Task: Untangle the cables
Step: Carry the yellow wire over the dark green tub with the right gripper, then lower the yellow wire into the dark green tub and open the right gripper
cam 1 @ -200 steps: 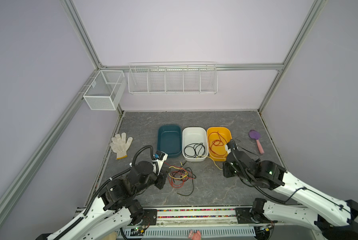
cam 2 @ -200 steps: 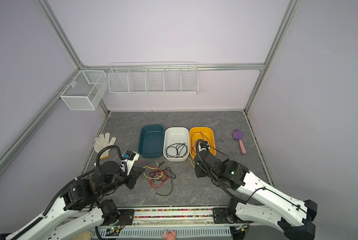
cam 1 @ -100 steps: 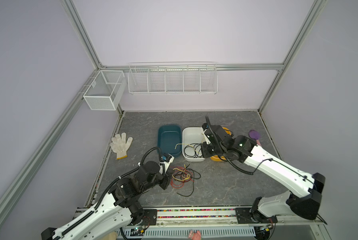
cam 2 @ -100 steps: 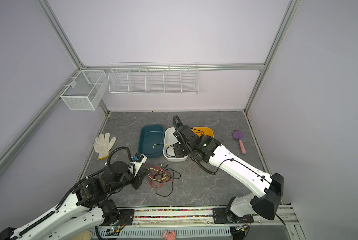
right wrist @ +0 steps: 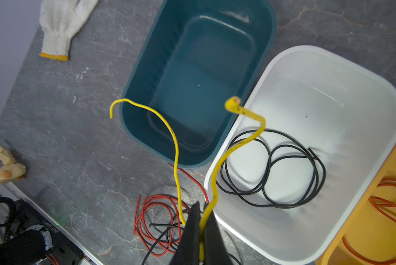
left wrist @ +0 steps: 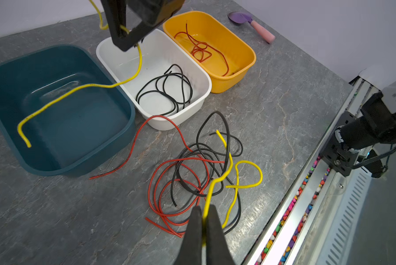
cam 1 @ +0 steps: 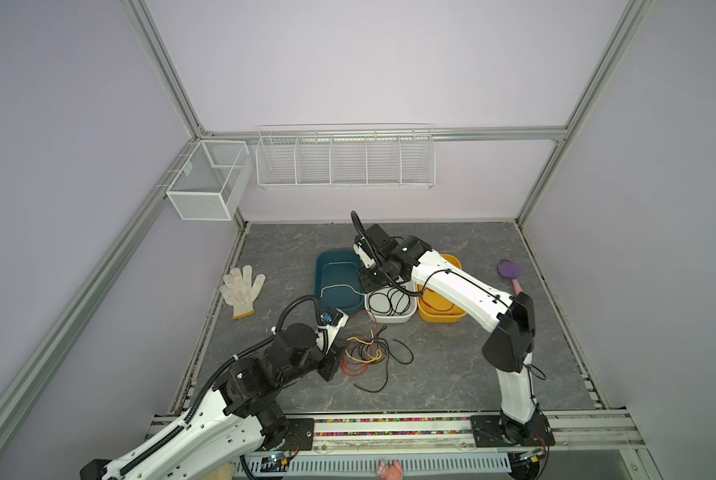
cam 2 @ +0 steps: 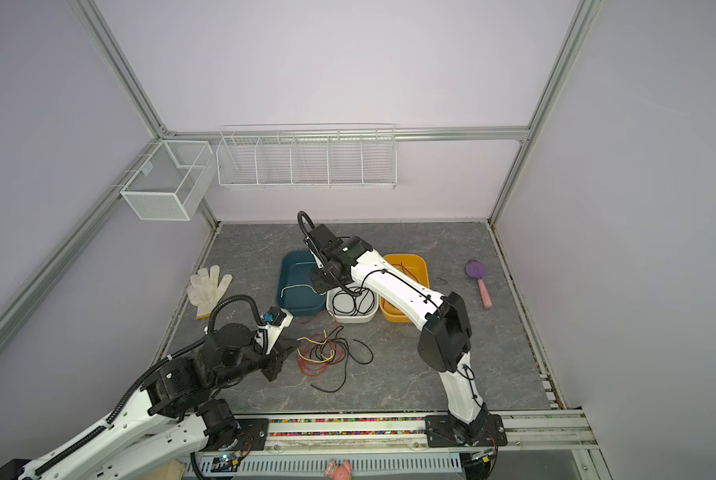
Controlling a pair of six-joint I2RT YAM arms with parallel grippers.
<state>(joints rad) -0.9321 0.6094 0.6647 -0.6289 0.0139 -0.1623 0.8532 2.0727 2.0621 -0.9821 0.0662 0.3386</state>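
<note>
A tangle of red, black and yellow cables (cam 1: 364, 353) (cam 2: 323, 353) (left wrist: 192, 169) lies on the grey table in front of three bins. My left gripper (cam 1: 334, 360) (cam 2: 284, 354) (left wrist: 203, 213) sits at the tangle's left edge, shut on a yellow cable (left wrist: 230, 158) that rises out of it. My right gripper (cam 1: 366, 286) (cam 2: 318, 286) (right wrist: 200, 211) hovers between the teal bin (cam 1: 335, 257) (right wrist: 146, 68) and the white bin (cam 1: 393, 320) (right wrist: 330, 68). It is shut on another yellow cable (cam 1: 339, 286) (left wrist: 77, 88) (right wrist: 174, 137), which hangs over the teal bin.
Black cables (left wrist: 164, 91) lie coiled in the white bin, and a red cable (left wrist: 200, 50) lies in the yellow bin (cam 1: 443, 318) (left wrist: 238, 75). A white glove (cam 1: 240, 286) lies at the left and a purple scoop (cam 1: 510, 272) at the right. Wire baskets (cam 1: 343, 162) hang on the back wall.
The right arm swung from the front right across the bins, carrying its yellow cable over the teal bin. The left gripper shifted slightly towards the tangle and stayed shut.
</note>
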